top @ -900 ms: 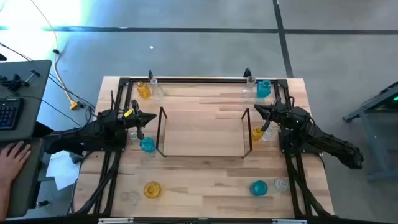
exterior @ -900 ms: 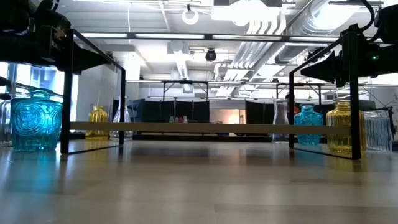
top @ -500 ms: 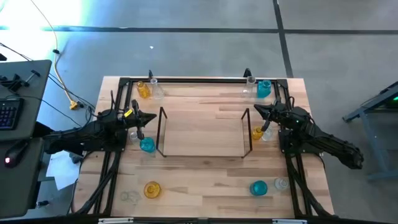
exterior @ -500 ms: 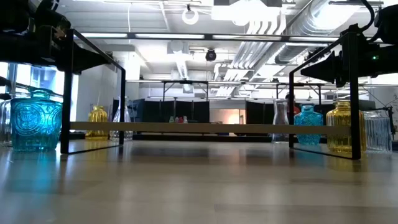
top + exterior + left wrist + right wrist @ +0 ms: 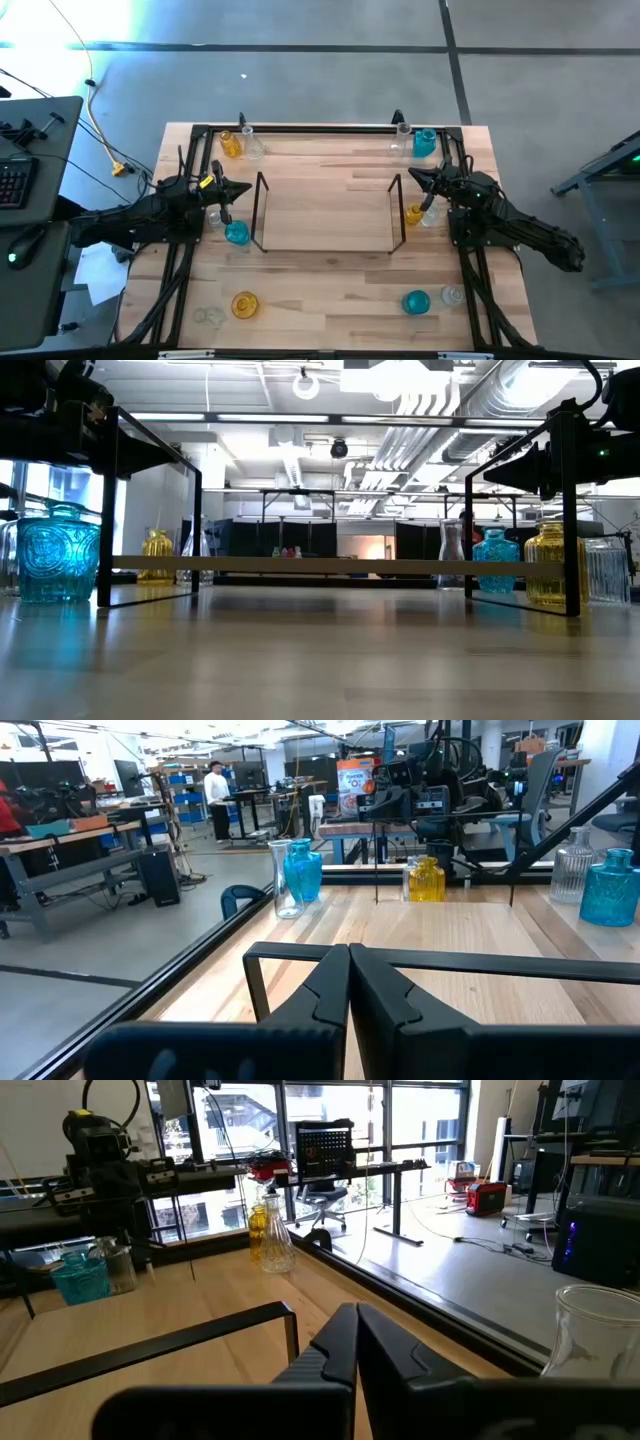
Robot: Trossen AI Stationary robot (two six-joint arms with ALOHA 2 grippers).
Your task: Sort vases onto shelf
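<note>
The shelf (image 5: 325,215) is a low wooden board in the table's middle, with a black wire frame at its left end (image 5: 260,212) and its right end (image 5: 397,212). The vases stand upright in small groups on the table. An amber (image 5: 231,145) and a clear one are at the far left. A turquoise (image 5: 424,142) and a clear one are at the far right. A turquoise vase (image 5: 237,233) sits near my left gripper (image 5: 248,190), an amber one (image 5: 413,213) near my right gripper (image 5: 410,174). Others are near the near edge (image 5: 244,304) (image 5: 416,301). Both grippers hover shut (image 5: 350,950) (image 5: 357,1308), outside the shelf's ends.
A black frame (image 5: 320,128) rims the table. The shelf board (image 5: 320,566) carries no vases, and the bare wood between shelf and near edge is free. A desk with a keyboard (image 5: 15,182) stands left of the table. People show far off in the room.
Both arms have kept still and no vase has moved. A person's hand that lay on the desk left of the table has drawn away out of view.
</note>
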